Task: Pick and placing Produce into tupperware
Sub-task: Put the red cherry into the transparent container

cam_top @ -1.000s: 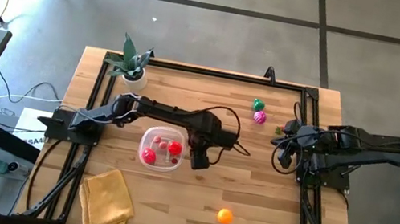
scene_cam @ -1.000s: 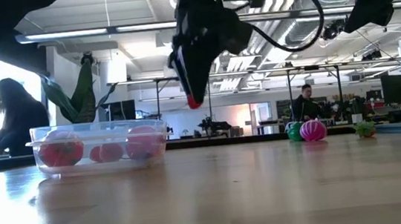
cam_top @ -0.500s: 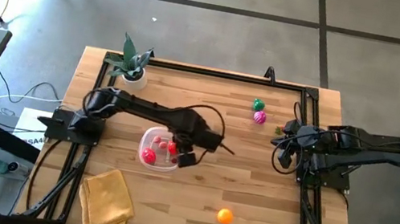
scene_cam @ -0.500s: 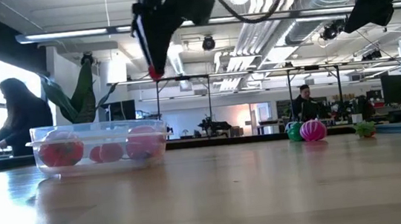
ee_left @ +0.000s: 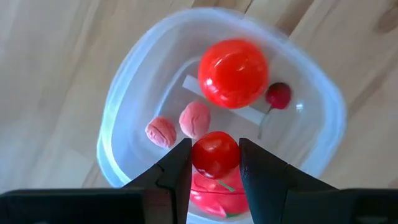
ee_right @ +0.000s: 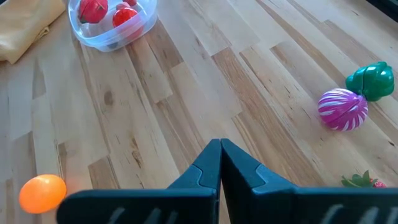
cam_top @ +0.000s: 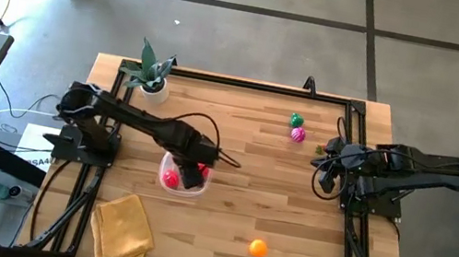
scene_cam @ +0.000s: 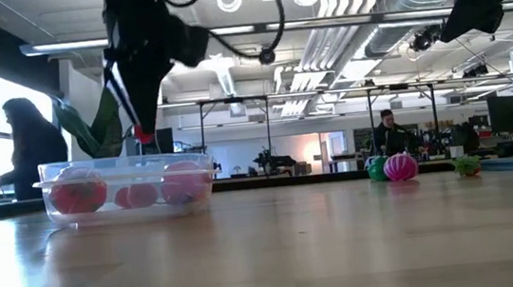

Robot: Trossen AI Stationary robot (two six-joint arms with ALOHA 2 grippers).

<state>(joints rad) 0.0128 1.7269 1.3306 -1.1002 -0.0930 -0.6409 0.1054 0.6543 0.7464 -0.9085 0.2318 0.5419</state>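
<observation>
A small round red fruit was pinched between the two dark fingers of the left gripper and hung directly above the open tub, so that a release would probably drop it inside. In the level view the same red piece showed at the fingertips, just above the tub's rim and not touching it.

The fruit was glossy, smooth and uniformly red, much smaller than the tub. The tub was clear plastic with a whitish rim and stood left of the table's middle. It already held a larger shiny red ball, a tiny dark-red piece with a stalk, two pale pink lumps and another red piece partly hidden under the fingers.

Outward from the tub, an orange ball lay near the front edge, well apart from it. A green piece and a striped magenta piece sat just beside each other at the far right, and a yellow cloth lay at the near left. The right gripper waited at the right side with its fingers pressed together, holding nothing.
</observation>
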